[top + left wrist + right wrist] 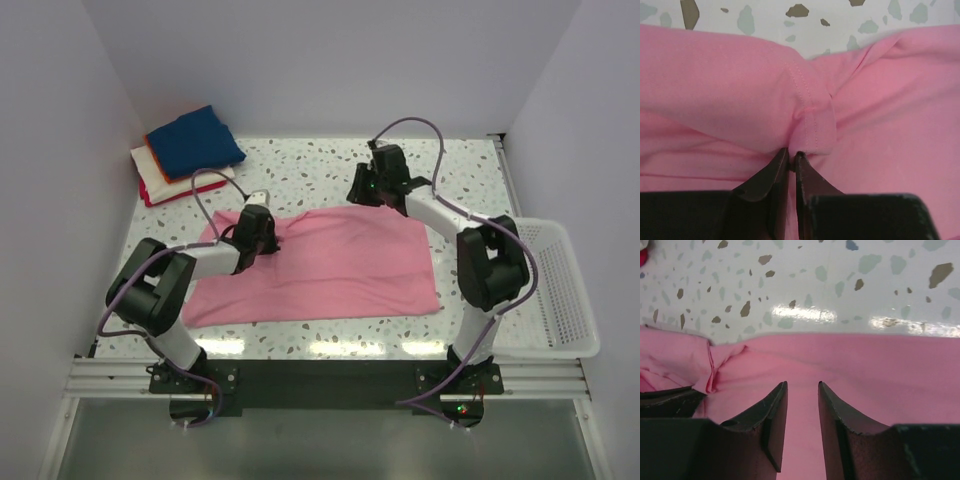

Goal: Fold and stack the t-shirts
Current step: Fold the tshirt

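In the middle of the top view, the pink shirt [330,265] lies spread on the table [300,165], a wide flat band from lower left to right. At its upper left edge my left claw [792,153] is clenched on the cloth. In its wrist view the two dark fingers meet at their tips, and a small fold with a stitched hem is pinched between them. Around the pinch the cloth bunches into creases, and the speckled table shows at the top of the frame.

My right claw [802,387] is released: its fingers stand apart with a clear gap and nothing is between them. It is over the far edge of the shirt, right of centre in the top view. The tips do not touch the cloth.

In the upper left corner of the top view sits the stack [190,150] of folded shirts: navy on top, then orange, white and red below. It is well apart from the pink shirt. At the right side of the frame the white basket [560,290] stands on the table.
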Motion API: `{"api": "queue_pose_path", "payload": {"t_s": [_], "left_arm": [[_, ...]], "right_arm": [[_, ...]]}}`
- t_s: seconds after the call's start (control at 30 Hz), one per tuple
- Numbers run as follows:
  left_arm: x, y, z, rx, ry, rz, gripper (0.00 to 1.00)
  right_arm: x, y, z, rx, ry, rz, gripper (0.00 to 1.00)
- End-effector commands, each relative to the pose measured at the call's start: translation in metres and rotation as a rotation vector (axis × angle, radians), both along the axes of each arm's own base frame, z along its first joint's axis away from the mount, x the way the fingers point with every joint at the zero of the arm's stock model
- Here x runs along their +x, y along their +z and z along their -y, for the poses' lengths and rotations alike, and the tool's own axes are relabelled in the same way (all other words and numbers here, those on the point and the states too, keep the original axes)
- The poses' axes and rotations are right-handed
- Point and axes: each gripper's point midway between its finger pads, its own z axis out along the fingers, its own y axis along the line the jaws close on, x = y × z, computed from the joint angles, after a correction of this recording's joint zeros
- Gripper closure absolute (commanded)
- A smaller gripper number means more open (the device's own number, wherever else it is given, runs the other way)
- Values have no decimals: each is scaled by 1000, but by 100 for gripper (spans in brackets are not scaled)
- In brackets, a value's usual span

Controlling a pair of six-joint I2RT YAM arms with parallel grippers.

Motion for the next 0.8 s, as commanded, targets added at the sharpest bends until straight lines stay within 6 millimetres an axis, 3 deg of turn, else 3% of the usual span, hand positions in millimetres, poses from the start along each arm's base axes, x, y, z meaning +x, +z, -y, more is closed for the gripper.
{"api": "queue_pose_path", "payload": {"t_s": [0.0, 0.2, 0.37, 0.4, 0.43, 0.47, 0.5, 0.57, 0.6, 0.77], "left_arm": [[9, 31, 13, -148, 58, 131, 85], [1, 25, 18, -190, 42, 129, 73], [3, 39, 24, -220, 14, 167, 58], [4, 49, 24, -227, 13, 186, 57], [4, 55, 23, -230, 16, 198, 55], [2, 57, 21, -225, 21, 197, 55], [4, 73, 19, -234, 30, 232, 55], [0, 80, 12, -221, 52, 234, 53], [1, 95, 6, -222, 78, 271, 53], [-7, 120, -14, -196, 161, 289, 48]], "right_arm": [[6, 21, -47, 37, 149, 98, 64], [4, 5, -114, 81, 305, 104, 55], [9, -7, -167, 118, 397, 121, 50], [14, 2, -176, 133, 408, 142, 49], [15, -14, -182, 126, 412, 119, 50], [14, -14, -189, 132, 419, 123, 49], [18, -13, -195, 137, 422, 133, 49], [16, -29, -204, 132, 433, 111, 48], [20, -26, -208, 140, 434, 118, 48], [16, -47, -220, 160, 448, 78, 45]]}}
